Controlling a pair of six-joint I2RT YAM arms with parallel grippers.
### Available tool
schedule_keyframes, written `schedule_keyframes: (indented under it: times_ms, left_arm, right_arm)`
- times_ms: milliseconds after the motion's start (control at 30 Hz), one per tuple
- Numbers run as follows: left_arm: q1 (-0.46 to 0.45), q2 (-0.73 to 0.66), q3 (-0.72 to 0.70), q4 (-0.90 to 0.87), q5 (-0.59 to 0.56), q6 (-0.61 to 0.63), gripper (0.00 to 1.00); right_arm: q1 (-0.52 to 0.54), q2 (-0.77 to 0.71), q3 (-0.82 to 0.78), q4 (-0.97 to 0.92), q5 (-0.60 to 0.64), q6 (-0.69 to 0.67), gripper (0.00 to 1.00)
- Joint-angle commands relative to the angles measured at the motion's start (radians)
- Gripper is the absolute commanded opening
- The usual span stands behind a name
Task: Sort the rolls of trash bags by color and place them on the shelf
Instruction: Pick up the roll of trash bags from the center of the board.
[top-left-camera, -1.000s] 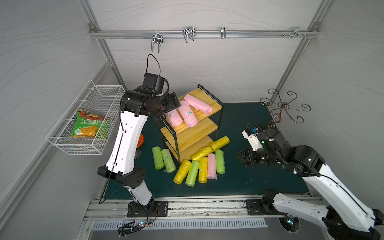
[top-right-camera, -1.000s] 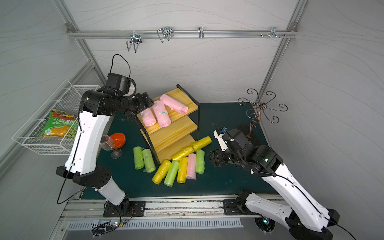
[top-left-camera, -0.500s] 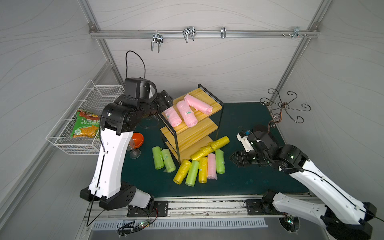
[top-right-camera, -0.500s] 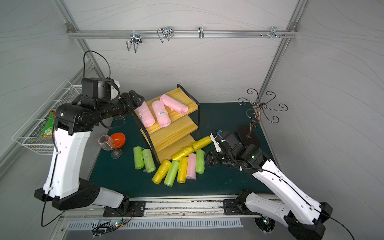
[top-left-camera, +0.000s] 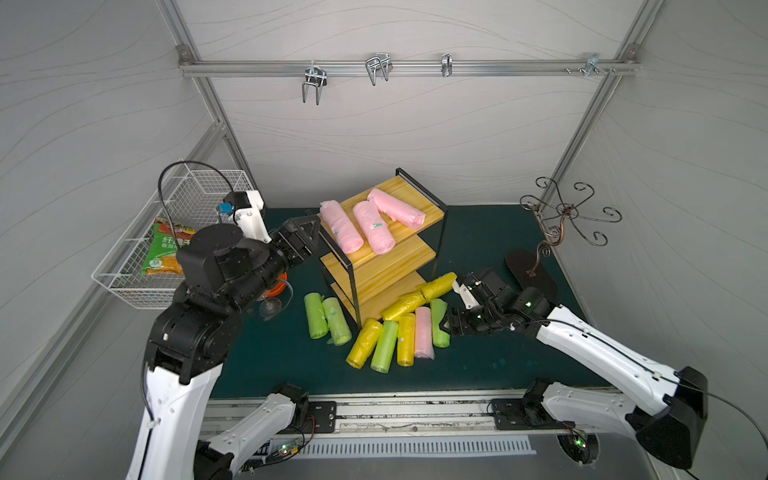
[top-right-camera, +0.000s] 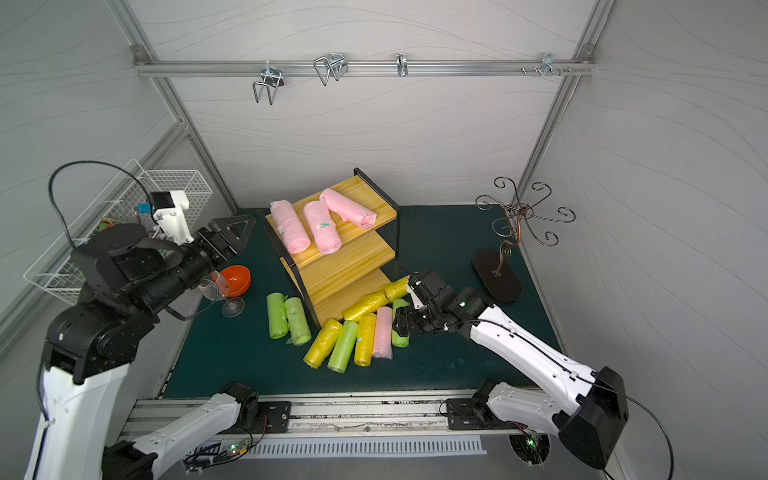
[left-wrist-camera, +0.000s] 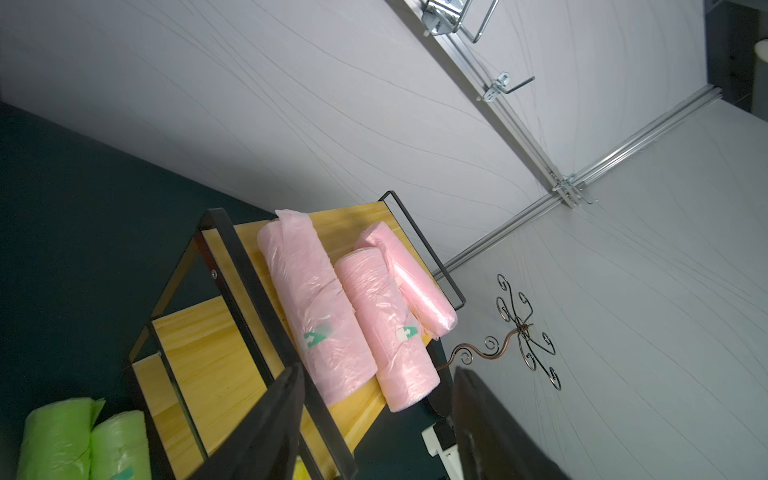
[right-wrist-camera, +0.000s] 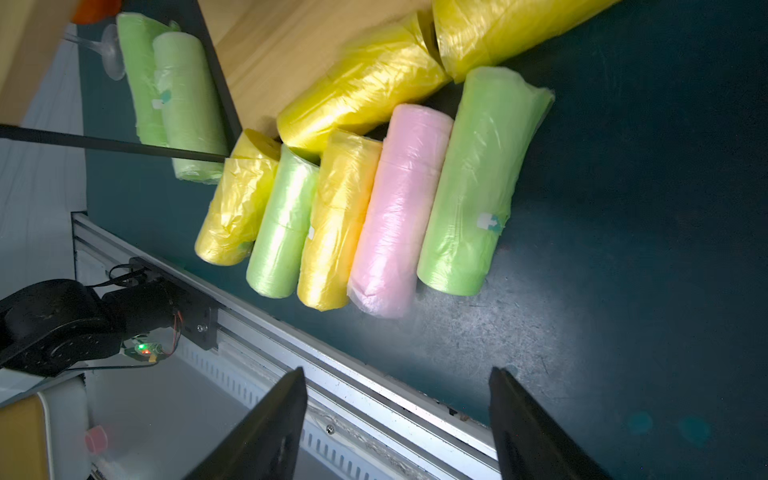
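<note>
The shelf (top-left-camera: 388, 266) stands mid-mat with three pink rolls (top-left-camera: 373, 227) lying on its top board (left-wrist-camera: 232, 365). On the mat in front lie yellow (top-left-camera: 365, 343), green (top-left-camera: 384, 345) and one pink roll (top-left-camera: 424, 332) side by side. Two more green rolls (top-left-camera: 326, 318) lie left of the shelf, and two yellow ones (top-left-camera: 436, 286) lean at its bottom board. My left gripper (top-left-camera: 305, 232) hangs open and empty just left of the shelf's top (left-wrist-camera: 376, 399). Low beside the rightmost green roll (right-wrist-camera: 469, 187), my right gripper (top-left-camera: 451, 324) is open and empty (right-wrist-camera: 397, 415).
A white wire basket (top-left-camera: 124, 282) with a snack packet (top-left-camera: 166, 249) hangs on the left wall. An orange bowl (top-right-camera: 235, 280) and a wine glass (top-right-camera: 220, 295) stand under my left arm. An ornate metal stand (top-left-camera: 561, 224) is at the back right. Hooks (top-left-camera: 378, 68) hang overhead.
My left arm has pulled back leftward and up from the shelf's top, its jaws narrowing. The right arm has moved left and down toward the row of rolls.
</note>
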Motion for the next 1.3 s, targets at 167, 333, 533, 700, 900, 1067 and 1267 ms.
schedule_keyframes:
  times_ms: [167,333,533,700,900,1067,1267]
  left_arm:
    - [0.001,-0.224,-0.272,0.232,0.120,0.056,0.62]
    - [0.001,-0.310,-0.368,0.244,0.175,0.042,0.64]
    - [0.001,-0.388,-0.451,0.228,0.201,0.000,0.64]
    - [0.001,-0.431,-0.511,0.206,0.252,-0.037,0.62]
    - [0.001,-0.494,-0.551,0.144,0.258,-0.039,0.62]
    - [0.001,-0.511,-0.593,0.117,0.285,-0.077,0.63]
    - [0.001,-0.513,-0.627,0.074,0.304,-0.101,0.68]
  right_arm:
    - [-0.106,0.199,-0.030,0.118,0.012,-0.015,0.73]
    - [-0.108,0.354,-0.004,0.149,0.028,-0.048,0.73]
    - [-0.108,0.456,-0.014,0.205,0.028,-0.044,0.71]
    - [-0.107,0.495,-0.021,0.215,0.044,-0.048,0.65]
    - [-0.108,0.466,-0.045,0.188,0.080,-0.063,0.49]
    - [-0.108,0.401,-0.060,0.161,0.091,-0.080,0.08]
    - [-0.108,0.253,-0.018,0.029,0.114,-0.146,0.00]
